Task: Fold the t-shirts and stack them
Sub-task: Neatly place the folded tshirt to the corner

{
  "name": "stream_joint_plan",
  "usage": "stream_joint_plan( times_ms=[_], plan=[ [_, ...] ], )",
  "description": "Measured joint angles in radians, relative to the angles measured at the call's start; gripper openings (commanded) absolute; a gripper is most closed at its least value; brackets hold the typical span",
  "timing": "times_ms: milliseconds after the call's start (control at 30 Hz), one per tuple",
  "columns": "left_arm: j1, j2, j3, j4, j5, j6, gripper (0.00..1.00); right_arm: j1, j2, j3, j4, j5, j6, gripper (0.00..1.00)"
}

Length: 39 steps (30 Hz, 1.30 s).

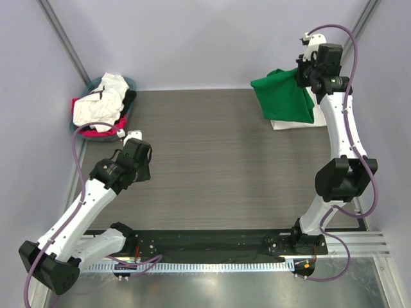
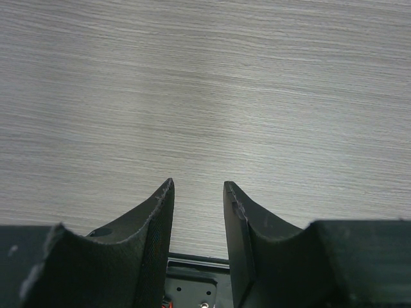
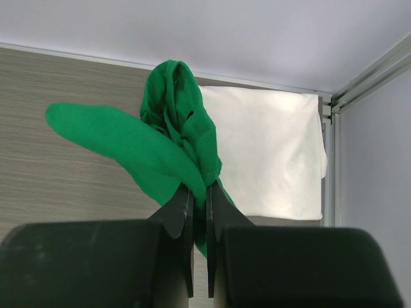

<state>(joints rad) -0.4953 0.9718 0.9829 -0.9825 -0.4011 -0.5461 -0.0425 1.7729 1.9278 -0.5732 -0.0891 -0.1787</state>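
Note:
My right gripper (image 1: 307,76) is shut on the bright green t-shirt (image 1: 284,96) at the far right of the table. In the right wrist view the green shirt (image 3: 173,141) hangs bunched from the closed gripper (image 3: 199,189) above a folded white t-shirt (image 3: 270,154). That white shirt (image 1: 295,124) lies flat under the green one, only its near edge showing from above. My left gripper (image 1: 131,136) is open and empty over bare table at the left; in its wrist view (image 2: 198,186) only table and, lower down, its near edge and a metal plate show between the fingers. More shirts, white (image 1: 99,102), pink-red and black, fill the basket.
The round grey-blue basket (image 1: 126,82) stands at the far left corner against the wall. Metal frame posts rise at both back corners. A black strip and a metal rail (image 1: 212,247) run along the near edge by the arm bases.

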Motion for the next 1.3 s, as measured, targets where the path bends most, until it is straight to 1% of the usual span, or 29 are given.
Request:
stream_joint_plan(
  times_ms=[267, 500, 833, 1133, 1300],
  plan=[
    [0.000, 0.004, 0.000, 0.000, 0.000, 0.000, 0.38, -0.004, -0.030, -0.047, -0.027, 0.009, -0.016, 0.01],
    [0.000, 0.019, 0.000, 0.000, 0.000, 0.000, 0.38, -0.024, 0.004, -0.042, -0.036, 0.009, -0.029, 0.01],
    [0.000, 0.035, 0.000, 0.000, 0.000, 0.000, 0.38, -0.057, 0.208, 0.084, -0.049, 0.024, -0.053, 0.01],
    [0.000, 0.057, 0.000, -0.001, -0.002, 0.000, 0.38, -0.073, 0.421, 0.321, -0.040, 0.058, -0.068, 0.01],
    [0.000, 0.063, 0.000, -0.001, -0.008, 0.000, 0.38, -0.084, 0.501, 0.368, -0.010, 0.069, -0.074, 0.01]
  ],
)
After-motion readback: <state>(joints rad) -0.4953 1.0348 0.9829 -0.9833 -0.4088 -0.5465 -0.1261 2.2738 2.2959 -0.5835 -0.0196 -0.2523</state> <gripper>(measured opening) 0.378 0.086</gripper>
